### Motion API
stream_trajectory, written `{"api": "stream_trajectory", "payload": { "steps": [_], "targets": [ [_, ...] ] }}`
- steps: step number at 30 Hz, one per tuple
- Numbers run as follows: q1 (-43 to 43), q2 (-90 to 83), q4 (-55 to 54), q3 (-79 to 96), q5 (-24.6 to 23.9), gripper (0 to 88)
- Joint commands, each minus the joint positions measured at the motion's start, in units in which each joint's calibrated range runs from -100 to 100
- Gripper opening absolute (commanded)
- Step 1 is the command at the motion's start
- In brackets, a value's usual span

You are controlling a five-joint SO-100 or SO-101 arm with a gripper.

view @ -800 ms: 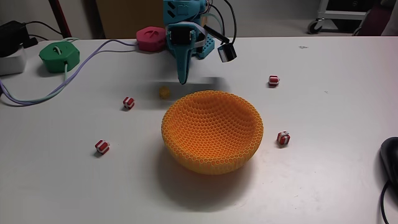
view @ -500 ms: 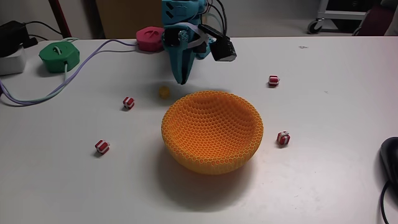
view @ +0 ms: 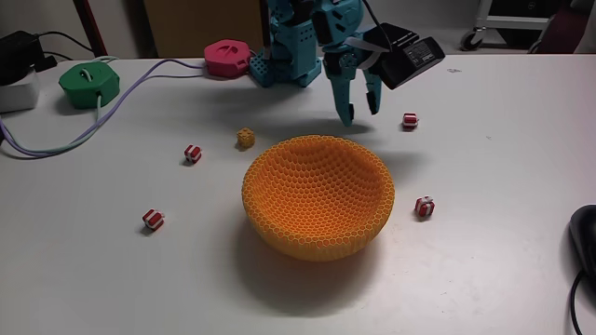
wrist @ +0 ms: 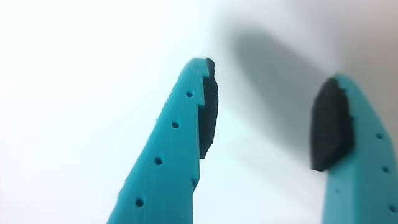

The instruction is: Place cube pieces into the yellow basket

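Gripper [view: 361,112] hangs behind the yellow basket [view: 318,195], jaws spread, nothing between them; wrist view shows both pads bare. Cube pieces lie around the basket, none visibly inside: one cube [view: 410,120] is behind-right of it. Risk: dropping off-centre, a finger knocks that cube rolling, or clips the basket rim.
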Motion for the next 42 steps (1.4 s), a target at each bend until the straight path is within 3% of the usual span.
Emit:
{"api": "stream_trajectory", "payload": {
  "steps": [1,8,18,23,28,36,42],
  "targets": [
    [-10.0,4.3,-6.9,-1.4,-6.0,26.2],
    [-18.1,12.2,-22.0,1.3,-7.3,28.5],
    [-15.1,21.9,-42.9,4.8,-2.7,31.0],
    [-13.0,24.7,-47.1,5.3,-1.7,28.2],
    [-12.3,25.5,-49.0,7.5,-1.2,12.8],
    [-12.2,25.5,-53.7,10.2,-0.2,12.9],
    [-11.9,25.6,-56.1,10.6,0.6,19.2]
  ]
}}
